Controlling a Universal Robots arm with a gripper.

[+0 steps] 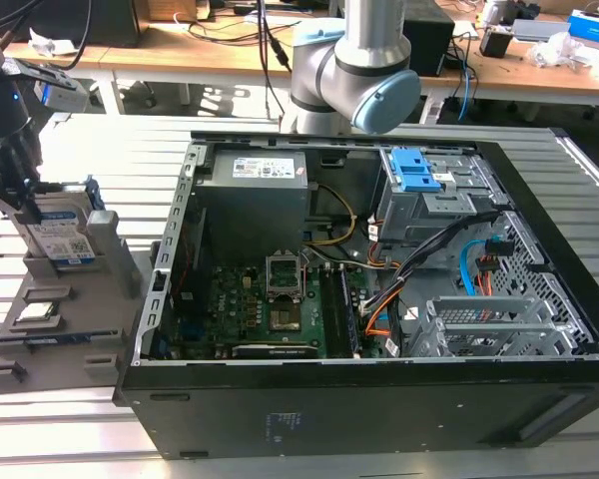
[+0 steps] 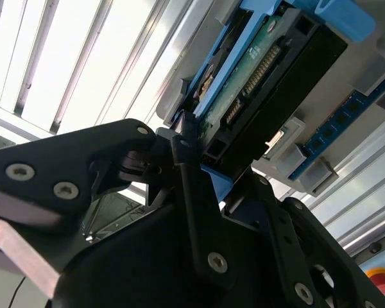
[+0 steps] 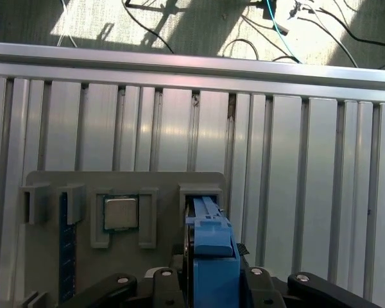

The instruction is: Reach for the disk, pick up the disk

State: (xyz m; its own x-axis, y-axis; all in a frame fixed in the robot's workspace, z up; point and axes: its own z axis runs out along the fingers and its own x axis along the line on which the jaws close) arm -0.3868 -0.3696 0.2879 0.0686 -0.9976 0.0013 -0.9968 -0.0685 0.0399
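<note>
- Above the grey holder (image 1: pixel 115 284), which stands beside the open computer case (image 1: pixel 379 409) on the exterior view's left, my gripper (image 1: pixel 22 195) hangs pointing down.
- The disk (image 1: pixel 65 238) stands on its edge in one slot of the holder. Its labelled face is turned to the exterior camera and one blue rail (image 3: pixel 212 247) is turned up to me.
- So the disk lies directly under my gripper, not to any side of it. I judge that the free way out of the holder is straight up.
- The upper edge of the disk runs along the slot of the holder. My fingers (image 2: pixel 187 170) cross its thin side, one on each side of it.
- In the second wrist view one finger touches the blue rail at the end of the disk and the other comes up on the opposite side. From this I judge that I am pinching the disk, not standing spread around it.
- The lower part of the disk sits in the slot, so I judge it is gripped but not yet lifted out of the holder.
- In the next pocket of the holder, just beside the disk, lies a small square processor chip (image 3: pixel 120 213), apart from my fingers.
- Another arm stands behind the open case, so I am the one that is nearer to the disk.
</note>
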